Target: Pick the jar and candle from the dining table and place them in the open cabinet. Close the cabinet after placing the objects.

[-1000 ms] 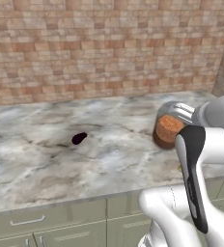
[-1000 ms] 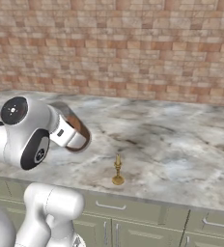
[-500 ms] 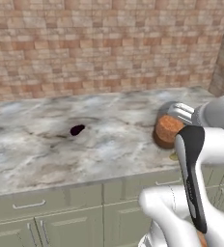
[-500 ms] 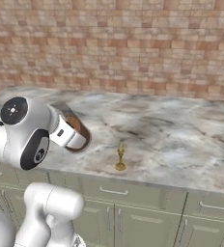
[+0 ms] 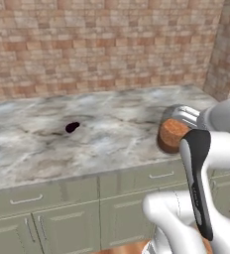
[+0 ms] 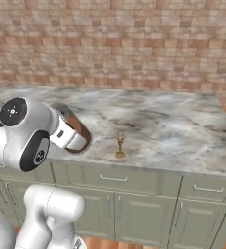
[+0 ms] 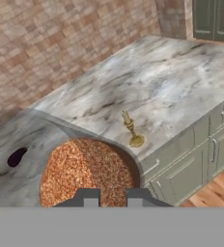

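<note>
My gripper (image 7: 109, 195) is shut on the jar (image 7: 87, 171), a clear glass cylinder with brown powder. It holds the jar tilted on its side, off the dining table (image 7: 172, 82). The jar (image 5: 170, 133) hangs at the table's front edge beside my arm, and the right base view shows the jar (image 6: 77, 137) left of the candle. The candle (image 6: 120, 146), a small gold candlestick, stands upright near the front edge of the dining table (image 6: 178, 126). In the hand view the candle (image 7: 132, 130) is just beyond the jar. Green cabinet doors (image 7: 213, 19) show at the top right there.
A dark oval blob (image 5: 72, 127) lies on the marbled top to the left, also the blob (image 7: 16, 157) in the hand view. A brick wall (image 5: 102, 44) runs behind the table. Green drawers with silver handles (image 6: 114, 178) line its front, with wooden floor below.
The whole scene has shifted: the base has backed away from the table, so more of the drawers shows. The jar stays in my shut gripper. The candle has not moved on the table.
</note>
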{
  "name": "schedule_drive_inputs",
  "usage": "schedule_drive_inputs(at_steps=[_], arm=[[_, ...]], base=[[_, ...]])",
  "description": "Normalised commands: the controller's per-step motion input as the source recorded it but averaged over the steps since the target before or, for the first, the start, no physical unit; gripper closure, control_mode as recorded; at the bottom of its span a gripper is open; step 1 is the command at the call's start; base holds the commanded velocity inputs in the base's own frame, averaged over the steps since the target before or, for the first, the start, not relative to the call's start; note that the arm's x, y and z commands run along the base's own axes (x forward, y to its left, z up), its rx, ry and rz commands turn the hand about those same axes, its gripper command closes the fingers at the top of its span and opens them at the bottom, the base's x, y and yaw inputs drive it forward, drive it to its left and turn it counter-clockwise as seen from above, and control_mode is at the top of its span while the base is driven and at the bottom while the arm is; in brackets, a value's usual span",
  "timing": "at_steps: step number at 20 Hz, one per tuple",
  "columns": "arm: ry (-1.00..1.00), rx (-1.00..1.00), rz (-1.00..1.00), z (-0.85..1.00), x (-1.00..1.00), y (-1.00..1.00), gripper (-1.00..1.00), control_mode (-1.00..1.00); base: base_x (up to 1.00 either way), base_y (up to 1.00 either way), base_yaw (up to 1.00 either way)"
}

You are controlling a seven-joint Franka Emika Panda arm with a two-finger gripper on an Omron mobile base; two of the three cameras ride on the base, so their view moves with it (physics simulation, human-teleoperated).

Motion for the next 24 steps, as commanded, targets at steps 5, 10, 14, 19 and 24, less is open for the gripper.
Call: schedule_drive_inputs(at_steps=[5, 10, 14, 19, 24], arm=[[0.00, 0.00, 0.00, 0.00, 0.00, 0.00, 1.00, 1.00], [0.00, 0.00, 0.00, 0.00, 0.00, 0.00, 1.00, 1.00], [0.00, 0.00, 0.00, 0.00, 0.00, 0.00, 1.00, 1.00], [0.00, 0.00, 0.00, 0.00, 0.00, 0.00, 1.00, 1.00], [0.00, 0.00, 0.00, 0.00, 0.00, 0.00, 1.00, 1.00]], base=[[-0.05, -0.15, -0.35], [-0.06, -0.20, -0.42], [-0.01, -0.21, -0.39], [0.00, -0.30, -0.38], [0.00, -0.26, -0.36]])
